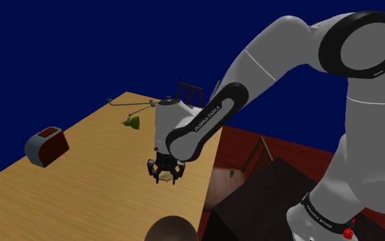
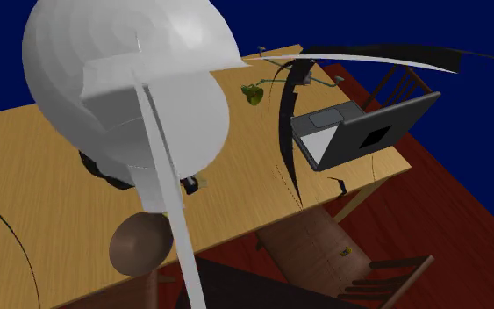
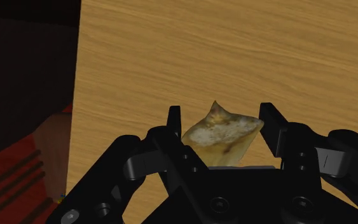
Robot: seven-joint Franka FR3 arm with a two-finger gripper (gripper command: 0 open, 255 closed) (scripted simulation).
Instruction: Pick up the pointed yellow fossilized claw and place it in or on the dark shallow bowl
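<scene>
Claw (image 3: 222, 135): base hidden behind the black body of the gripper (image 3: 220, 111) in the wrist view; in the shoulder view a faint yellowish speck under the hand. Whether it rests on the wooden table (image 3: 234, 44) or hangs just clear cannot be told. Pale yellow, mottled brown, wedge-shaped, small pointed tip. Fingers (image 3: 174, 121): partly closed, pressing both its sides. Dark brown bowl (image 1: 172, 229): nearby on the table, cut off by the shoulder view's lower edge.
</scene>
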